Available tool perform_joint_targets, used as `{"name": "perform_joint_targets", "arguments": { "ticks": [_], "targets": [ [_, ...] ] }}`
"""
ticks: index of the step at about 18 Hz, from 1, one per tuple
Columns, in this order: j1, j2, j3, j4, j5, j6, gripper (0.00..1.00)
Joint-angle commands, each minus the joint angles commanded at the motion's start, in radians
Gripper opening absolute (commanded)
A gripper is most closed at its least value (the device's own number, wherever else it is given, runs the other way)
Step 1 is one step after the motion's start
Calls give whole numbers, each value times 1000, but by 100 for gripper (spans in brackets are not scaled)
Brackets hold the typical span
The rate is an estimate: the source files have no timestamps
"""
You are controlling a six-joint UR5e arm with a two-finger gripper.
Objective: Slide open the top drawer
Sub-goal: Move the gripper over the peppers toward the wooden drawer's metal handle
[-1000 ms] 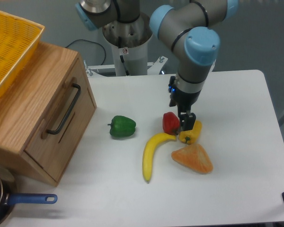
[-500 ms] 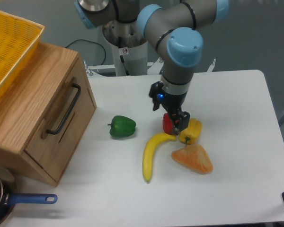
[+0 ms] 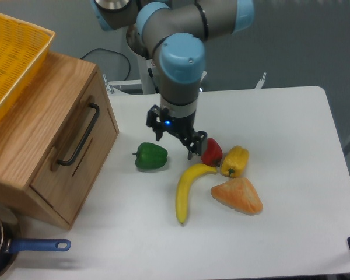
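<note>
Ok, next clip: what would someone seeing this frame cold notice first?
The arm's blue-capped joint dominates mid-frame, its gripper hanging over the white table between the green pepper and the red pepper, holding nothing. At left, the oak top drawer with its black bar handle sits closed under a bright yellow basket. A banana, a yellow pepper and an orange wedge-shaped piece cluster front of centre.
</note>
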Motion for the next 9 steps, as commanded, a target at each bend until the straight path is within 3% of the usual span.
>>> {"name": "perform_joint_targets", "arguments": {
  "ticks": [9],
  "targets": [
    [-61,25,6,-2,-38,-166,100]
  ]
}}
